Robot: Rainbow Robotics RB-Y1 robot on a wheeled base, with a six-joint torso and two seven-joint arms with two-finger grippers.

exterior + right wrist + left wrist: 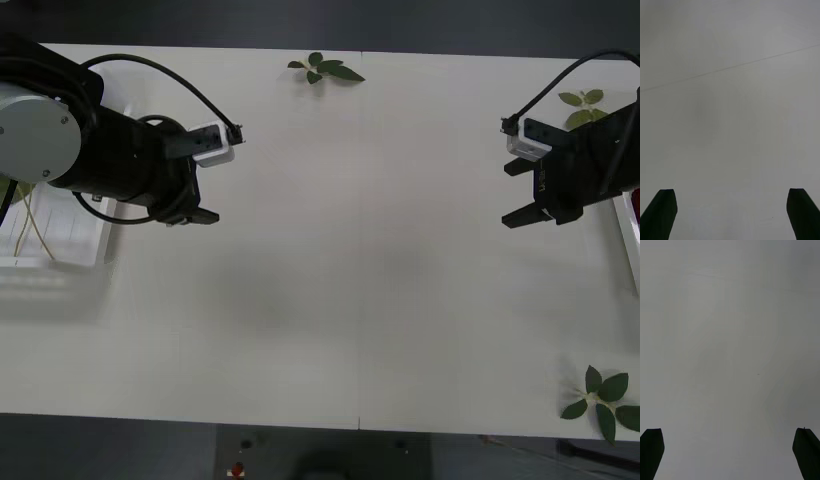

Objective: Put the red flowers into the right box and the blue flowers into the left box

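Hovering open and empty over bare table (pixel 340 300), left gripper (pixel 195 200) at middle left just beside the left box (pixel 60 262), right gripper (pixel 522 193) at middle right near the right box (pixel 627 235), no blooms showing between them, only leaf sprigs (pixel 325 68) at the edges

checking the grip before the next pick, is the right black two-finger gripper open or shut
Open: the right black two-finger gripper shows its fingers at opposite corners, bare white table between them.

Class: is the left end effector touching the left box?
No. In the front view the left end effector sits beside the left box, over bare table.
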